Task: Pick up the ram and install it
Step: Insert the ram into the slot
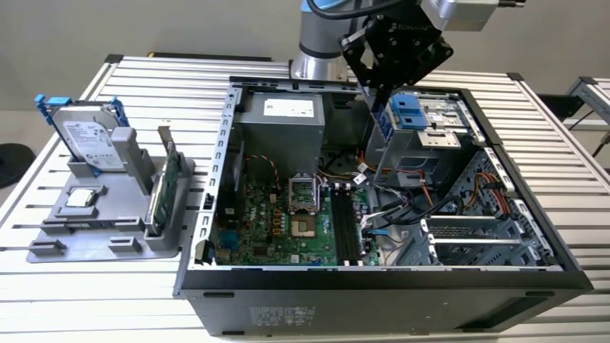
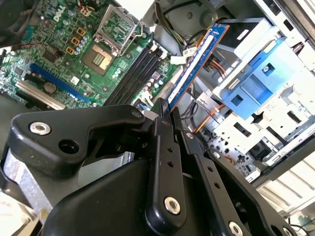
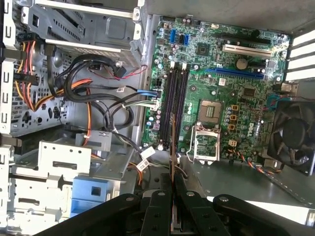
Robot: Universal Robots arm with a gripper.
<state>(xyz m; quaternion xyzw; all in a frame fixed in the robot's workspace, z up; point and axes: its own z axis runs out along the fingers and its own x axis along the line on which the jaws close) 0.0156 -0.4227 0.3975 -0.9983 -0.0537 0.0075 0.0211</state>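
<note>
Close at the wrist, the fingers (image 2: 161, 142) were seen clamped with no gap on one end of the ram (image 2: 197, 61). The blue stick was held clear above the open case (image 1: 381, 275). Farther below, empty black memory slots (image 3: 174, 108) were noted on the motherboard (image 3: 221, 88). Risk judged: if lowered out of line with a slot, the ram could be skewed or jammed. A snag on the nearby loose cables (image 3: 98, 93) was also judged possible.
</note>
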